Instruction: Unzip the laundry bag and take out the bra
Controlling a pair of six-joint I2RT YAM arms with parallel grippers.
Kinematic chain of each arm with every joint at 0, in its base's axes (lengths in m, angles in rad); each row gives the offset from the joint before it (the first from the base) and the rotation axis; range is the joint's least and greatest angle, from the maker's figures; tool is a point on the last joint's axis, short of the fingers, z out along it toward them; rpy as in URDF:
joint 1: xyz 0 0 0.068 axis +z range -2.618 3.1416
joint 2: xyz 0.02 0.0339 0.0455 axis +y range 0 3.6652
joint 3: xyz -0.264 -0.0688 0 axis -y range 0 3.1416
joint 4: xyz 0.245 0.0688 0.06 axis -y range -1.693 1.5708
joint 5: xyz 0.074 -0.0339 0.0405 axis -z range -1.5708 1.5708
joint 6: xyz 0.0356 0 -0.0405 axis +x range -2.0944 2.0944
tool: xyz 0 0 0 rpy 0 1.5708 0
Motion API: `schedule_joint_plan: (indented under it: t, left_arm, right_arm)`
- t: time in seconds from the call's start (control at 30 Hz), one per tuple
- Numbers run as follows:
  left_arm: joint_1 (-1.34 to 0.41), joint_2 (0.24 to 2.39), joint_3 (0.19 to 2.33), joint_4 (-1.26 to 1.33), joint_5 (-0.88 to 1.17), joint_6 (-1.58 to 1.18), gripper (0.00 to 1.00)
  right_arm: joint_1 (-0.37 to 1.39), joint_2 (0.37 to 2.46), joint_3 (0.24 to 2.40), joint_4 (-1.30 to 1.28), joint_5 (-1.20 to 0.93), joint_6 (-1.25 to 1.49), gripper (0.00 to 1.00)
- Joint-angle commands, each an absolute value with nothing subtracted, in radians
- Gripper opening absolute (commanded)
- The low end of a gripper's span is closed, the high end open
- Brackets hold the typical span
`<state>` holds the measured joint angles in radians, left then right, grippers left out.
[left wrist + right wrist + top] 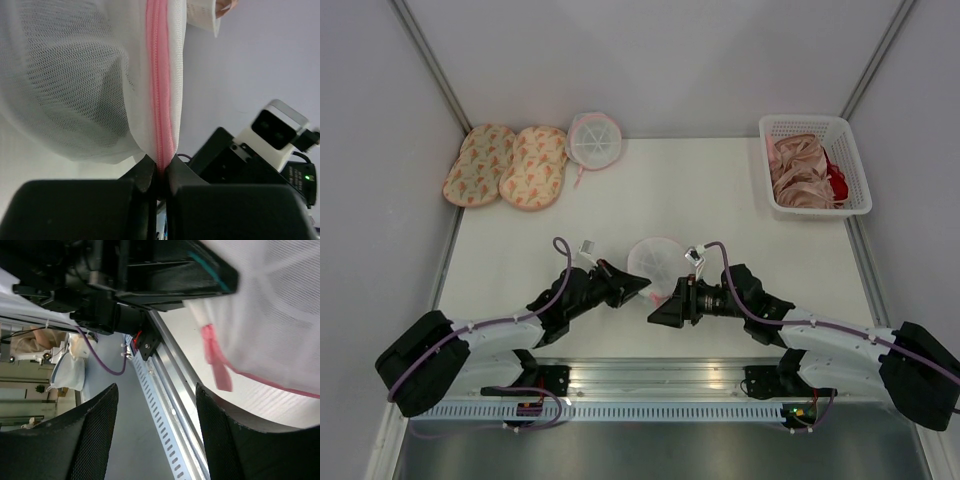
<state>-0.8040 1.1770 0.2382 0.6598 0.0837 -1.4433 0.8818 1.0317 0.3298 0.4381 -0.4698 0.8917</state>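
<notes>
Pinching laundry bag (65, 85) zip edge (159, 100) w/ L jaws | R jaws apart | bra not discernible

two arms, white links with black joints and bases: left arm (490, 326), right arm (840, 336). purple cable (566, 270) along each. white camera box (272, 122) on wrist, green led (306, 177) at its 5 o'clock. fingers (92, 440) black, dimpled.

No legible txt, labels, brands or nos. anywhere in any view.
</notes>
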Motion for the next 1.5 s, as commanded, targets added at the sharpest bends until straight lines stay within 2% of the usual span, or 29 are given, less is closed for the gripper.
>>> schedule_joint_plan:
  t: [0.0, 0.33, 0.67, 0.9, 1.0, 1.2, 1.47]
  left_arm:
    - [-0.798, 1.103, 0.238, 0.658, 0.083, -1.477, 0.02]
    - [-0.798, 1.111, 0.227, 0.661, 0.081, -1.488, 0.02]
    - [-0.798, 1.114, 0.215, 0.660, 0.068, -1.499, 0.02]
    - [-0.798, 1.134, 0.207, 0.681, 0.048, -1.508, 0.02]
    - [-0.798, 1.126, 0.199, 0.683, 0.035, -1.503, 0.02]
    - [-0.798, 1.062, 0.209, 0.601, -0.021, -1.463, 0.02]
    - [-0.798, 1.065, 0.229, 0.572, -0.034, -1.445, 0.02]
  right_arm:
    - [0.884, 1.052, 0.337, 0.433, -0.420, 0.861, 0.68]
    - [0.885, 1.066, 0.347, 0.457, -0.367, 0.882, 0.67]
    - [0.888, 1.063, 0.345, 0.523, -0.223, 0.934, 0.65]
    - [0.934, 1.157, 0.374, 0.621, -0.233, 0.974, 0.63]
    - [0.962, 1.152, 0.388, 0.519, -0.203, 0.948, 0.62]
    - [0.994, 1.008, 0.407, 0.226, -0.107, 0.861, 0.65]
    - [1.014, 0.977, 0.390, 0.232, -0.207, 0.882, 0.66]
